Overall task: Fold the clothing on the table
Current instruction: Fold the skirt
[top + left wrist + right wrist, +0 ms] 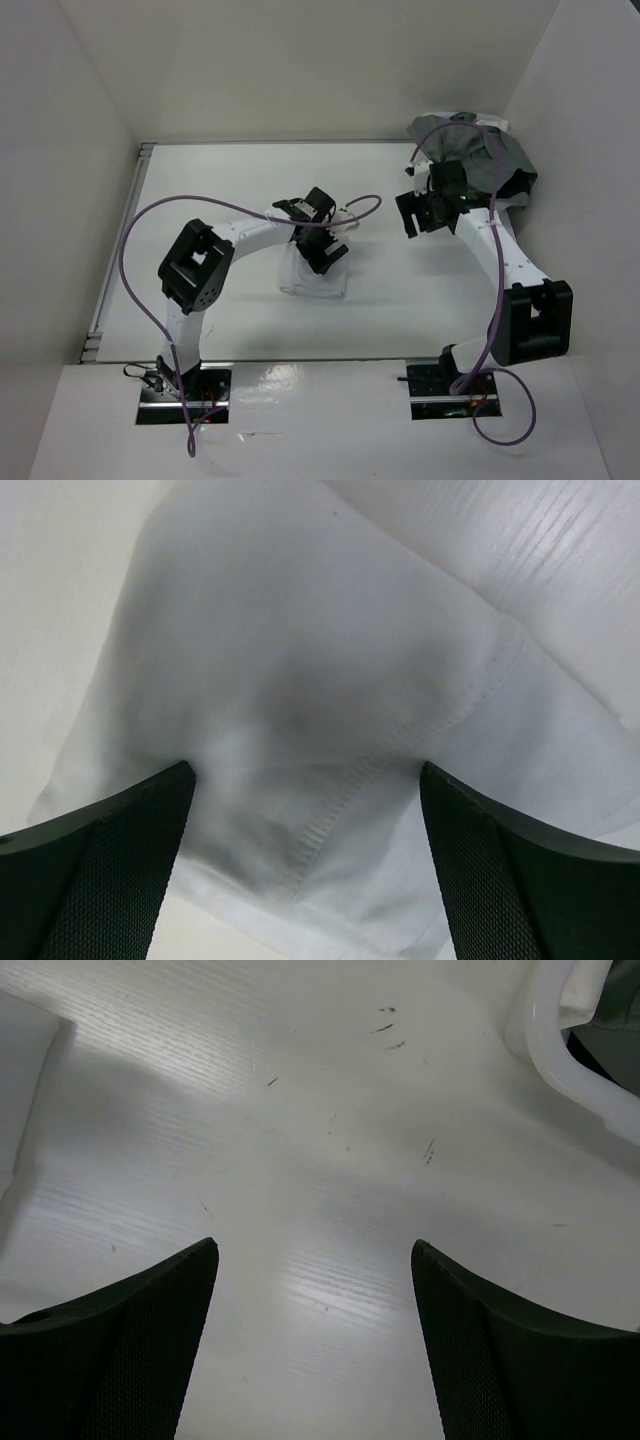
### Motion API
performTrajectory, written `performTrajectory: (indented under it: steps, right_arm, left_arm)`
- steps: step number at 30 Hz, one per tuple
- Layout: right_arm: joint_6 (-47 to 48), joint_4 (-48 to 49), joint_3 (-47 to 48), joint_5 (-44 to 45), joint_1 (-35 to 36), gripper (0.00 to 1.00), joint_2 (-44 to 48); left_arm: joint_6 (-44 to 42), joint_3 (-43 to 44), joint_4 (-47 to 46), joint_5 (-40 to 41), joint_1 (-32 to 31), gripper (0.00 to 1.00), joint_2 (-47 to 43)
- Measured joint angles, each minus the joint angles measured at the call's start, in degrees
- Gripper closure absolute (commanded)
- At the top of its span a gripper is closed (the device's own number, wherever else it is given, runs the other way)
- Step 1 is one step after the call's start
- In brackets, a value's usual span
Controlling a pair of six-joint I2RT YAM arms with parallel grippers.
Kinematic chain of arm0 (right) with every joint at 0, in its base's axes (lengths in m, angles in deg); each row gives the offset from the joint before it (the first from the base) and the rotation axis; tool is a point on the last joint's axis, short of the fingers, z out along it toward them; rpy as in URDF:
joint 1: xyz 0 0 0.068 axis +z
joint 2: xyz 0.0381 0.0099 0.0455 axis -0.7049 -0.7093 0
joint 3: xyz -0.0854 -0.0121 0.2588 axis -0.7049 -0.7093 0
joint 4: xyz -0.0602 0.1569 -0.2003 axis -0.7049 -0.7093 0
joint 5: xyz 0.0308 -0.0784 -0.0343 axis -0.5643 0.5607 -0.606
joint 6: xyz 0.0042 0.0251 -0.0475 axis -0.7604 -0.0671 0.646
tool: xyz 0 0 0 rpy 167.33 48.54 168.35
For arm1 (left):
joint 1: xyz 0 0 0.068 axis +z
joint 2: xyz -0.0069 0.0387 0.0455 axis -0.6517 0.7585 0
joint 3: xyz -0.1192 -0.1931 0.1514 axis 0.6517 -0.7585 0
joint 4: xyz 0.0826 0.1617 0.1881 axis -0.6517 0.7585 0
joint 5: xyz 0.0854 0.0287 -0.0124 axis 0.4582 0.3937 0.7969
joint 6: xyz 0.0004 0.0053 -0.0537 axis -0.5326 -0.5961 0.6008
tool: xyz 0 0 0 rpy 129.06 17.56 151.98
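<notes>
Well inside table (220, 190) edges, folded garment (305, 283)

No legible text, label, brand, number or sign in any view

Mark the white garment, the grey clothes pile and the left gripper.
white garment (300, 660): left wrist view, middle panel
grey clothes pile (512, 165): top external view, exposed top
left gripper (305, 772): left wrist view, between its fingertips

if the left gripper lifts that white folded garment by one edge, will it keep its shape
Probably not: the white folded garment is thin cloth with soft creases and a stitched hem, so it would likely droop and unfold. Thin, so probably light. Pushed, it may bunch or slide on the smooth table.
</notes>
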Motion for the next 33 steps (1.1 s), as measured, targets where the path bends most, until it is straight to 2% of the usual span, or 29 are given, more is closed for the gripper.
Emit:
performTrajectory:
  steps: [7, 12, 17, 20, 25, 28, 33]
  right_arm:
    - [-0.2, 0.4, -0.3, -0.3, -1.0, 0.16, 4.2]
    - [-0.8, 1.6, -2.5, -1.0, -5.6, 0.08, 9.7]
    - [-2.2, 2.9, -8.8, -0.8, -11.3, 0.05, 16.1]
    - [-3.3, 3.1, -11.5, -0.5, -15.1, 0.02, 18.6]
    - [-4.7, 3.4, -11.9, 1.3, -19.7, 0.02, 20.3]
    - [-5.3, 3.5, -12.1, 1.8, -21.3, 0.02, 21.1]
    - [-5.9, 3.7, -12.5, 1.9, -22.3, 0.02, 21.3]
  left_arm:
    - [2.2, 6.5, 7.9, -1.2, 3.1, 0.0, -6.4]
    - [3.3, 7.4, 8.0, -2.6, 13.0, 0.0, -19.5]
    - [5.6, -3.5, 4.4, -2.7, 28.6, 0.0, -32.2]
    - [6.8, -11.6, 3.5, -3.6, 36.9, 0.0, -34.5]
    - [7.4, -21.5, 3.1, -5.2, 49.3, 0.0, -35.7]
    - [7.5, -25.0, 3.0, -6.2, 56.0, 0.0, -39.6]
    - [6.7, -25.4, 2.9, -9.8, 64.2, 0.0, -43.6]
